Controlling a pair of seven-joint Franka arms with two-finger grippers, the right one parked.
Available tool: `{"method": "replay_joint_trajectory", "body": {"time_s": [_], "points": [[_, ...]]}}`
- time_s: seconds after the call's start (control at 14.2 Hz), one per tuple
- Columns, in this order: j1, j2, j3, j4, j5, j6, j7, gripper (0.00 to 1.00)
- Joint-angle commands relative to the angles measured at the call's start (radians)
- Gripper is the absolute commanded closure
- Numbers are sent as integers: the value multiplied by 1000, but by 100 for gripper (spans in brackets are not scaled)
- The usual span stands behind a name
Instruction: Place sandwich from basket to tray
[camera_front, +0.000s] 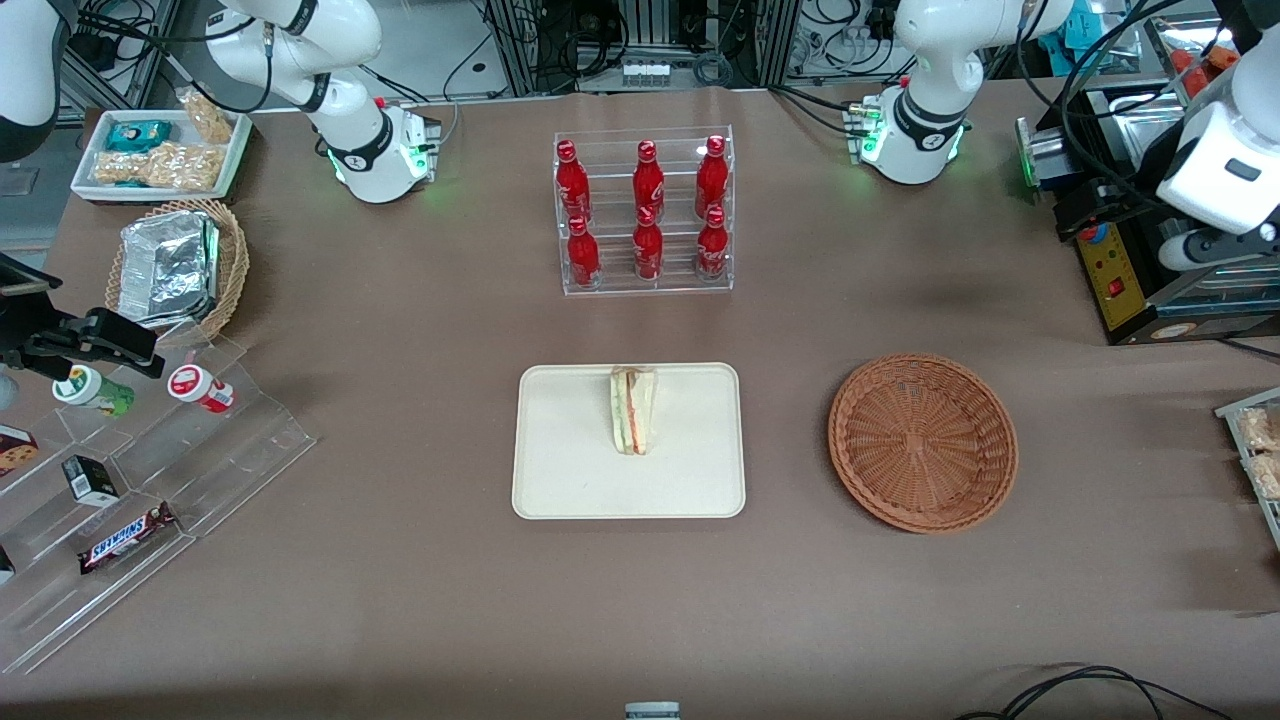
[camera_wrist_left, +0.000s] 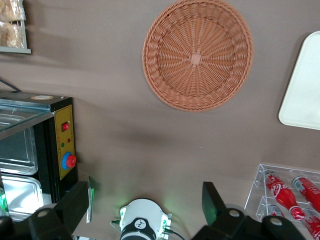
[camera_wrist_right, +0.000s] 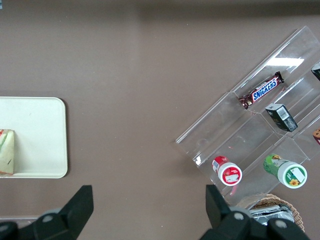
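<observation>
Starting at the parked arm's end of the worktop (camera_front: 400, 600), a clear stepped display (camera_front: 150, 480) holds a Snickers bar (camera_front: 127, 537) and two small capped cups (camera_front: 200, 388), with a tan basket of foil containers (camera_front: 175, 268) farther from the camera and a white snack tray (camera_front: 160, 152) farther still. In the middle, a clear rack of red bottles (camera_front: 645, 212) stands farther from the camera than the tray (camera_front: 570, 470). The sandwich (camera_front: 634, 410) already lies on the tray, on its side, in the half of the tray nearer the bottles and about midway along its length, fully within the rim. Next comes the basket (camera_front: 922, 442), just beside the tray toward the working arm's end; its woven bottom is bare in both the front and left wrist views. Last, at that end of the worktop, is a black toaster oven (camera_front: 1110, 270) with a red button, and the left arm is raised above it.

The gripper (camera_wrist_left: 147, 205) hangs high over the worktop between the basket and the arm's base, well apart from basket, tray and sandwich. Its jaws stand spread wide and hold nothing.

Judged from this layout, the placing step looks done: sandwich on tray, basket vacated, jaws released. What seems left is only for the arm to settle clear of the working area; nothing on the tray appears to need a further grasp or nudge.
</observation>
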Motion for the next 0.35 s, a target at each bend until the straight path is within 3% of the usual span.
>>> {"method": "replay_joint_trajectory", "body": {"time_s": [0.0,0.28], "points": [[11,-19,-7,22,-13,-26,19,0],[14,-13,-5,33,-14,-25,22,0]]}}
